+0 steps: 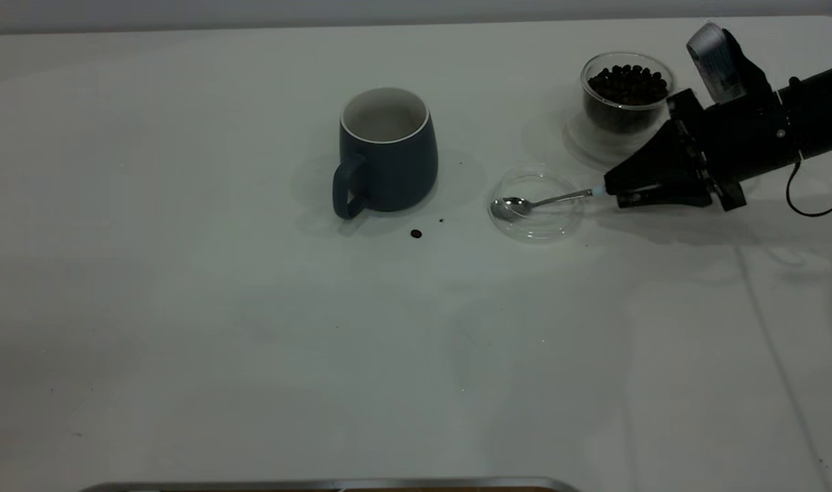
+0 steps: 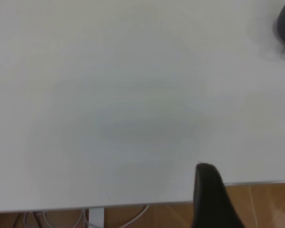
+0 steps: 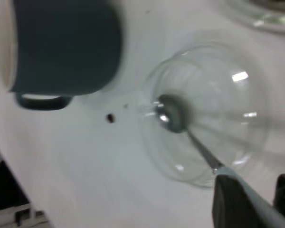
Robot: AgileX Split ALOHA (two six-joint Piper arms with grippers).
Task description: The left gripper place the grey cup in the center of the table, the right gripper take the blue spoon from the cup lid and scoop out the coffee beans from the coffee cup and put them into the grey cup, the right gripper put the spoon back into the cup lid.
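Exterior view: your right gripper (image 1: 611, 192) is opening around the spoon (image 1: 542, 202) handle, bowl resting in the lid (image 1: 537, 205) right of the cup (image 1: 386, 150). You're either picking it up or returning it; one bean (image 1: 416, 234) lies spilled, so likely returning: releasing now.
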